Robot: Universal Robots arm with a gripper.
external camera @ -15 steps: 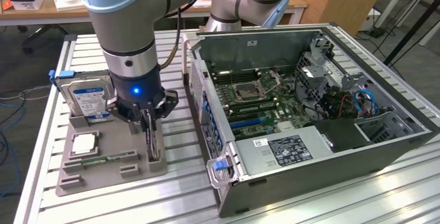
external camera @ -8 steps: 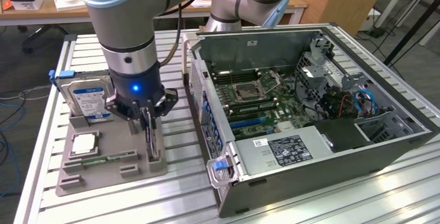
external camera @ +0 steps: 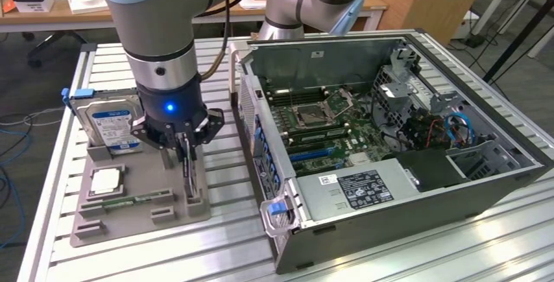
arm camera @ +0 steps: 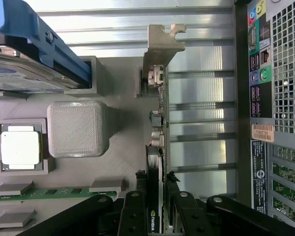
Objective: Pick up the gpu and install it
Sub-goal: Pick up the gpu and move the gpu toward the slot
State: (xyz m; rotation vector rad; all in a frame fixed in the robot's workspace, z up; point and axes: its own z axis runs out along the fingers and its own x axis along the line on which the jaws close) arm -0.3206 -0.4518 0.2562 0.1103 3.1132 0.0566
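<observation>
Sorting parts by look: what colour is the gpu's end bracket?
Silver-grey metal; the bracket of the gpu shows best in the wrist view.

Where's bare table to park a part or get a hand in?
Free: the table strip in front of the tray and the case. Tight: the gap between tray and case, with the gripper at the gpu right beside it.

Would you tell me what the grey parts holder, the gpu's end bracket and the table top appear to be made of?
Parts holder: probably 3D-printed plastic, matte grey, with fine layer lines. Bracket on the gpu: bare stamped metal, dull silver sheen. Table top: likely aluminium, brushed slats reflecting light.
</observation>
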